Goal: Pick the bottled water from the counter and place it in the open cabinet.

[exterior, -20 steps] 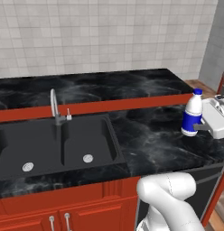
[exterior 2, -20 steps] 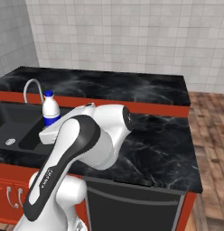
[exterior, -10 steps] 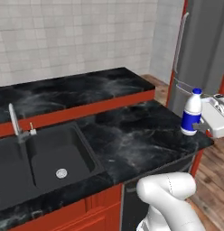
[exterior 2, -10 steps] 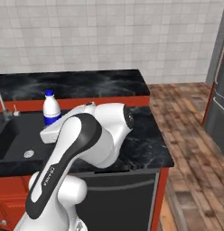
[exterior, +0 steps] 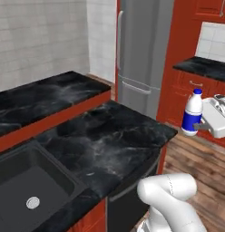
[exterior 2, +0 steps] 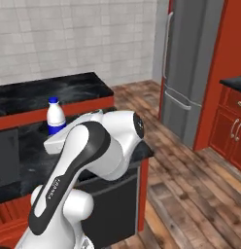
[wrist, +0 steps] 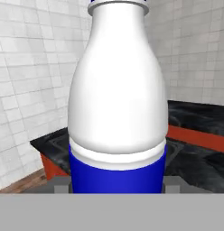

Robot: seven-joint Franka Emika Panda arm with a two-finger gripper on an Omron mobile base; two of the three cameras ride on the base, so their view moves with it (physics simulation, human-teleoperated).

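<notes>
While clamped, smooth rounded bottled water [wrist: 117,103].

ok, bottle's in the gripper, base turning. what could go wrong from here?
1. The bottle is held low, at its blue label, by the gripper; a swing could tip it.
2. It hangs clear of the counter, over the wood floor; a slip likely means a long drop.

The bottled water [exterior: 193,113] stood upright in the jaws of the gripper [exterior: 200,129], clamped at its blue label, off the right end of the black surface [exterior: 110,136], above the wooden floor [exterior: 200,167], before red cabinets.
</notes>
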